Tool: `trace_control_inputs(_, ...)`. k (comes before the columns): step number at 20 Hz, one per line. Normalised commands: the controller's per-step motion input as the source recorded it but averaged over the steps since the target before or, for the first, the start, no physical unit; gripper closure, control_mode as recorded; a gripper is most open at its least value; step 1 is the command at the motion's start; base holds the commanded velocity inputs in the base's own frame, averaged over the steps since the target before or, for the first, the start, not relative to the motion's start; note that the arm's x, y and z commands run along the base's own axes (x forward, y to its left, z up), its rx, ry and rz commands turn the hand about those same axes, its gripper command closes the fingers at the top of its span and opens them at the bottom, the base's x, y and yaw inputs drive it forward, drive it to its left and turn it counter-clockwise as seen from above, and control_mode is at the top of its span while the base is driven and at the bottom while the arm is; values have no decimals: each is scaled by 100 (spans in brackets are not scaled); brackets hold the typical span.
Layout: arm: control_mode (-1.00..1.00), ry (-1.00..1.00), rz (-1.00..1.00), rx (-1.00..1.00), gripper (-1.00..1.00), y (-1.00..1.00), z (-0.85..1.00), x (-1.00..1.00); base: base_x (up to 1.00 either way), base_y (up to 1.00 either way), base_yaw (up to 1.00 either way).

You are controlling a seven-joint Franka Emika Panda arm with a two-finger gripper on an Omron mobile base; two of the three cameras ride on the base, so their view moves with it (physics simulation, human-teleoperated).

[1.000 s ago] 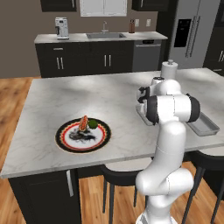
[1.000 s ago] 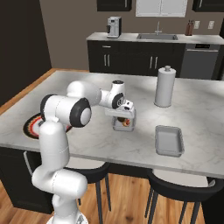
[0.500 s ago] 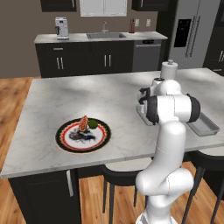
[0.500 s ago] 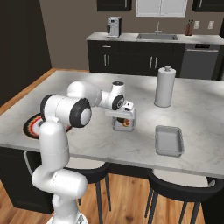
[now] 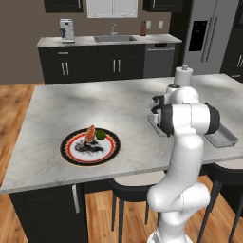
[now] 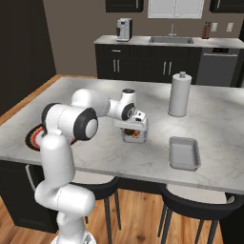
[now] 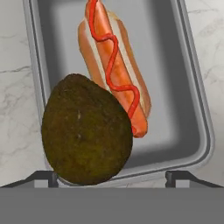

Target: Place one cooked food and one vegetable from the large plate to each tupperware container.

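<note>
Glossy white rounded arm segments (image 5: 182, 156), dark grey bands at the joints, small dark fingertips (image 7: 177, 175)

Two base cameras look forward and down over the marble island (image 5: 95, 109), one from seven o'clock, one from five, sharing it. The hand camera stares close into a grey tray (image 7: 183, 65).

Directly below our gripper (image 7: 112, 175), we see one grey tupperware tray (image 7: 192, 109) holding a hot dog (image 7: 114, 61) and a dark avocado (image 7: 85, 131). The second tray (image 6: 184, 153) lies apart; the large plate (image 5: 90, 146) far off.
</note>
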Motion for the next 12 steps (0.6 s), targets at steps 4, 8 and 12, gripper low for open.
trace_control_inputs(4, -100, 0, 0, 0, -100, 0, 22, -15, 0, 0, 0)
trace_control_inputs(8, -100, 0, 0, 3, -100, 0, 50, -24, 0, 0, 0)
trace_control_inputs(12, -100, 0, 0, 7, -100, 9, 60, -40, 0, 0, 0)
